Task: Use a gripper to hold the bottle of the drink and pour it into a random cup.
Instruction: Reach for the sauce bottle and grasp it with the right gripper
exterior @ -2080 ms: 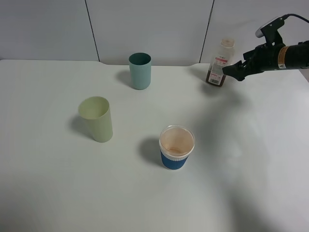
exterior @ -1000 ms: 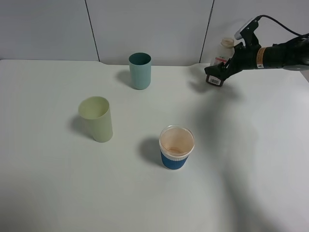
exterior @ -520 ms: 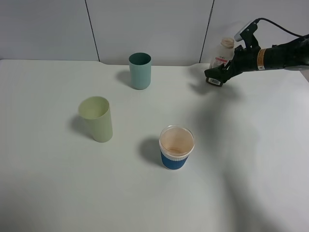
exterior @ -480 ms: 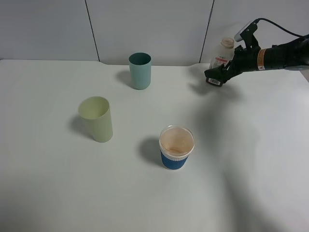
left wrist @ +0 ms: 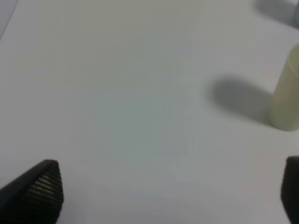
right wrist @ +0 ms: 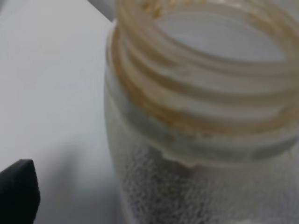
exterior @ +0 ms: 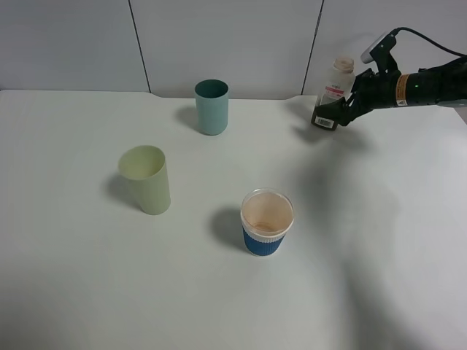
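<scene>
Nearest us sits the blue-sleeved clear cup, then the smooth, tapered pale yellow-green cup, which we take as the pouring target. Farthest, by the back wall on the right, sits the translucent bottle of the drink, its wide threaded neck uncapped. The right gripper straddles it, jaws spread, not clamped. We judge this the grasp step; next we close squarely on its slick body.

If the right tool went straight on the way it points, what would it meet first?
Most likely the bottle of the drink: it fills the right wrist view directly ahead of the open right tool, though the gap between them is unclear.
</scene>
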You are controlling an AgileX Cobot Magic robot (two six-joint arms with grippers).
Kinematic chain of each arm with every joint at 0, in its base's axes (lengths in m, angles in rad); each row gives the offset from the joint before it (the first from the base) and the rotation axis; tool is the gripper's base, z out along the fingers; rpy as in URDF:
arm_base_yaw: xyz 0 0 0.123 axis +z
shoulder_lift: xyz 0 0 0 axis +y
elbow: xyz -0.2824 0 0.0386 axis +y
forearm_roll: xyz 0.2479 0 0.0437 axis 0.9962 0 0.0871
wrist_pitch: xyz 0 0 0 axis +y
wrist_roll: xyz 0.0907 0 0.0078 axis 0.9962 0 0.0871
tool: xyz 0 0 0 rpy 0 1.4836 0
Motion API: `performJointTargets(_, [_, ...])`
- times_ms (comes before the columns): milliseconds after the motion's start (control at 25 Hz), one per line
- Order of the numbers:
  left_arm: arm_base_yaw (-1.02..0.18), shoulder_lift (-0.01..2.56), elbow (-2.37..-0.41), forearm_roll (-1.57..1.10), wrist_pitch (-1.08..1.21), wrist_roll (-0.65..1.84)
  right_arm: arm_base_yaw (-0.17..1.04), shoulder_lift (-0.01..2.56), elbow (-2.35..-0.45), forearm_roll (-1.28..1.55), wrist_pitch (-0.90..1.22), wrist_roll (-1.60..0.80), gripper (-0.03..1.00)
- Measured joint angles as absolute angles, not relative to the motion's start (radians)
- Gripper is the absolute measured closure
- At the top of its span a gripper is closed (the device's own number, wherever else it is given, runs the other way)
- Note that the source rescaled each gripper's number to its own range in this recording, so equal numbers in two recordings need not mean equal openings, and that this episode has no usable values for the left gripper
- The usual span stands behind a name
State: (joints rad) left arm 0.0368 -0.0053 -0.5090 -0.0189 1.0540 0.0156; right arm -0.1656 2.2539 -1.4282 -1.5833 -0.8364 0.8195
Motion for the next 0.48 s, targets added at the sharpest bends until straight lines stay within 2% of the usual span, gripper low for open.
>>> performJointTargets(480, [0.037,-0.005,-0.509,-0.019,1.054,0.016,-0.169,2.331,-1.466,-1.504,-0.848,0.736,-0.03])
